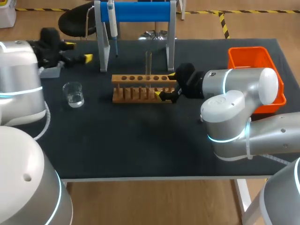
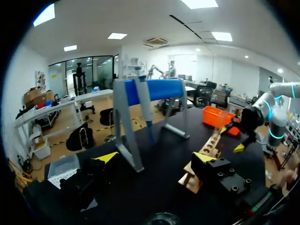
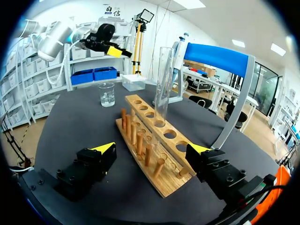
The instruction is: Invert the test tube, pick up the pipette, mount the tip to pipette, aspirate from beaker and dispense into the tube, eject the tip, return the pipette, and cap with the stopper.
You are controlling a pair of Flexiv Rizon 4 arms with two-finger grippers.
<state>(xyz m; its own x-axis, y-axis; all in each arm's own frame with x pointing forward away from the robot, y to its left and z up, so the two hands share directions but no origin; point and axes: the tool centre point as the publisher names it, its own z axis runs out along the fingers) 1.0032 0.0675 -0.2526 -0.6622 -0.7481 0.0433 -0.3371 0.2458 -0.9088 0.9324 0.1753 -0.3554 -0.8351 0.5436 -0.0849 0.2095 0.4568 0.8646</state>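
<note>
Black desk (image 1: 140, 150), w/ a wooden test tube rack (image 1: 140, 89) near its middle; everything below is placed relative to that rack.

The test tube (image 3: 163, 84) stands upright in one of the rack's top holes, towards the R half, clear glass, nothing touching it. The blue pipette stand (image 1: 138, 11) is behind the rack, at the desk's far edge. The pipette (image 1: 112, 28) hangs from the stand's L end, tip pointing down. The beaker (image 1: 74, 93) (a little clear liquid in the bottom) sits on the desk well to the L of the rack, approx level w/ its front row. The orange bin (image 1: 253, 61) is off to the R of the rack, at the desk's R edge.

The R claw (image 1: 165, 85) is at the rack's R end, fingers wide apart. One yellow tip is behind the rack and one in front, so the end of the rack lies between them. In the R wrist view neither tip is seen touching the wood.

The L claw (image 1: 78, 51) is far L of the rack and behind it, fingers also spread, gripping nothing. A clear plastic box (image 1: 51, 71) sits just beside it.
</note>
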